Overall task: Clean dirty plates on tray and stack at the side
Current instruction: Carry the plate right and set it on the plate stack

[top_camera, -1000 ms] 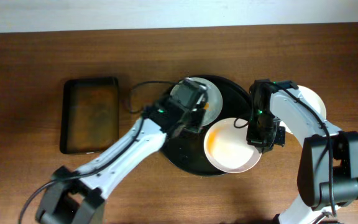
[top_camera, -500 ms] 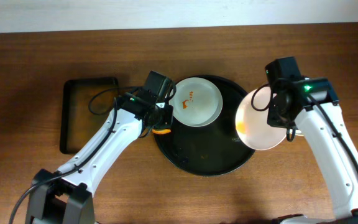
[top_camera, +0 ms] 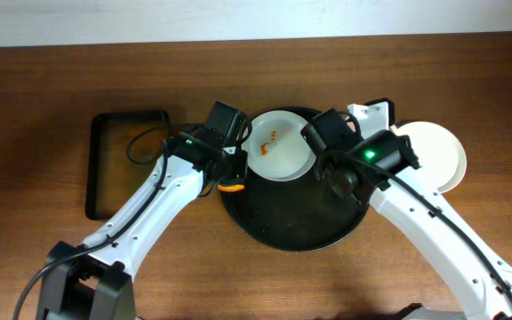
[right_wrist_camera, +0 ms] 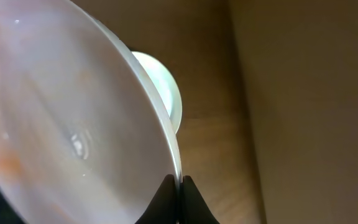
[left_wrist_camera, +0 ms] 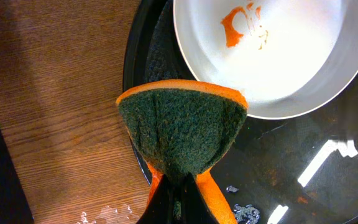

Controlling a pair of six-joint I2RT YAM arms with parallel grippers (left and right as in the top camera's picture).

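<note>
From overhead, the tray's right side is covered by the right arm, and the right fingers are hidden beneath its wrist. The sponge is mostly concealed there under the left arm; only an orange sliver is shown. Whether the side plate is one plate or several cannot be told. In the left wrist view, the smeared plate is cut off at top and right, and the left fingers' tips are buried in the sponge. In the right wrist view, the gripped plate is blurred and cropped on three sides, and a second plate behind it is largely hidden.
</note>
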